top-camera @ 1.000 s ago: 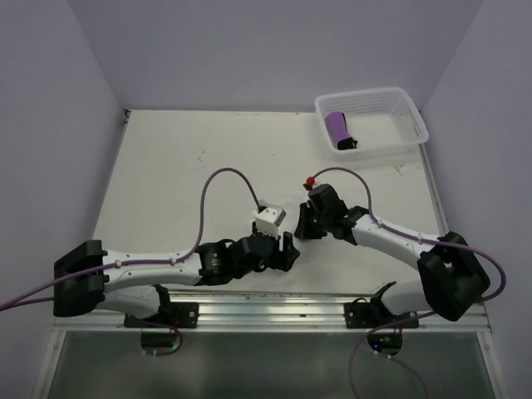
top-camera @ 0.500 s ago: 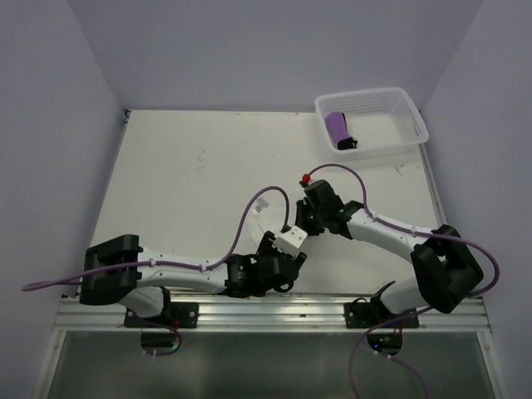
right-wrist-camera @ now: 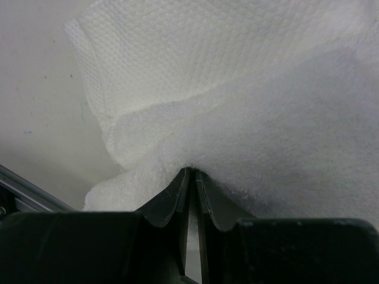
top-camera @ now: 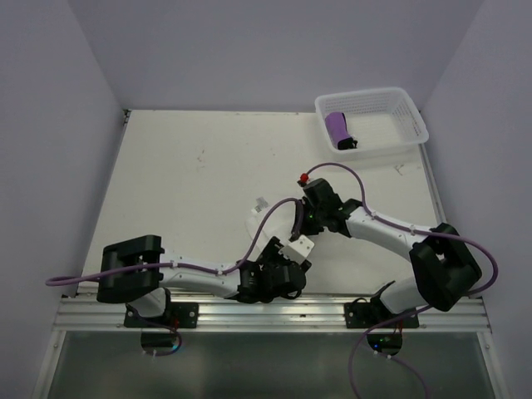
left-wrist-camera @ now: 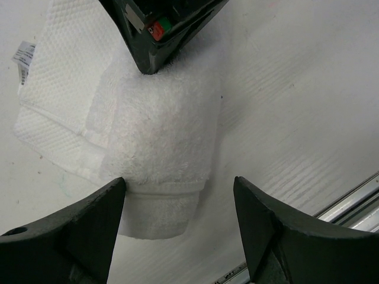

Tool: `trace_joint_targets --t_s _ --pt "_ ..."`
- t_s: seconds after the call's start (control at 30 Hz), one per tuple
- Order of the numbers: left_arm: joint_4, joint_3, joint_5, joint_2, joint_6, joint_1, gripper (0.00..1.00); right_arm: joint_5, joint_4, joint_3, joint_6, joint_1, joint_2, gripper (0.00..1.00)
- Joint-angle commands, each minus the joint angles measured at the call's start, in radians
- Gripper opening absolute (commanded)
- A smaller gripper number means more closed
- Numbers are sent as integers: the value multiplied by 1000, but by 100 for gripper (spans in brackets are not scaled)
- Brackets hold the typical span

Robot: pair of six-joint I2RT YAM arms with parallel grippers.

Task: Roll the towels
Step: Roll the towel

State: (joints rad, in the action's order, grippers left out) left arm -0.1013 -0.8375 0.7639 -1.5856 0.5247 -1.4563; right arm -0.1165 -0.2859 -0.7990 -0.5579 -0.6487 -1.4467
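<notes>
So our half-rolled white towel [left-wrist-camera: 157, 148] lies on the surface [left-wrist-camera: 308, 89] just ahead of our spread left tool [left-wrist-camera: 179, 189], long axis pointing straight at the right tool [right-wrist-camera: 190, 173], which pinches its far end.

The white towel [left-wrist-camera: 160, 136] is soft cloth: fluffy terry pile on its roll, flat waffle weave on the layer beneath. The table [left-wrist-camera: 308, 89] under the towel is matt off-white and faintly ribbed. Flanking the towel, the left gripper [left-wrist-camera: 179, 182] has fingers [left-wrist-camera: 71, 236] of matt black plastic. Near the towel, the rail [left-wrist-camera: 355, 198] is pale bare metal.
</notes>
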Motion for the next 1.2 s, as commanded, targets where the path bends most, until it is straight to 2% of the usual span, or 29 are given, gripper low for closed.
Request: trace_joint_targets --t_s 0.0,0.3,0.43,0.5,0.53,0.6,0.7,0.8,0.83,0.9,1.07,1.17 --pt "49 15 21 -34 -22 -4 76 35 -98 11 38 3 -46 15" --pt "68 23 20 -125 8 -3 77 26 -114 -8 39 3 -60 15" --pt "66 26 31 -154 31 -1 74 21 -118 -11 38 3 -60 15" --pt "67 21 37 -171 32 -1 67 20 -121 -11 38 3 -57 15" --pt "71 20 38 -189 32 -1 59 20 -119 -11 41 3 -54 15" --pt "71 17 38 -209 35 2 52 20 -124 -11 42 4 -55 15" --pt "72 17 29 -241 43 7 37 17 -130 -12 44 3 -57 15" --pt "72 18 23 -248 47 11 19 17 -131 -16 52 4 -57 16" --pt "72 18 22 -244 49 13 9 17 -134 -25 55 3 -60 16" --pt "80 20 5 -241 44 19 0 20 -150 -37 67 4 -61 16" --pt "150 37 -75 -200 18 48 0 46 -212 -103 101 6 -58 22" --pt "211 72 -175 -156 12 77 0 54 -246 -143 118 12 -49 28"
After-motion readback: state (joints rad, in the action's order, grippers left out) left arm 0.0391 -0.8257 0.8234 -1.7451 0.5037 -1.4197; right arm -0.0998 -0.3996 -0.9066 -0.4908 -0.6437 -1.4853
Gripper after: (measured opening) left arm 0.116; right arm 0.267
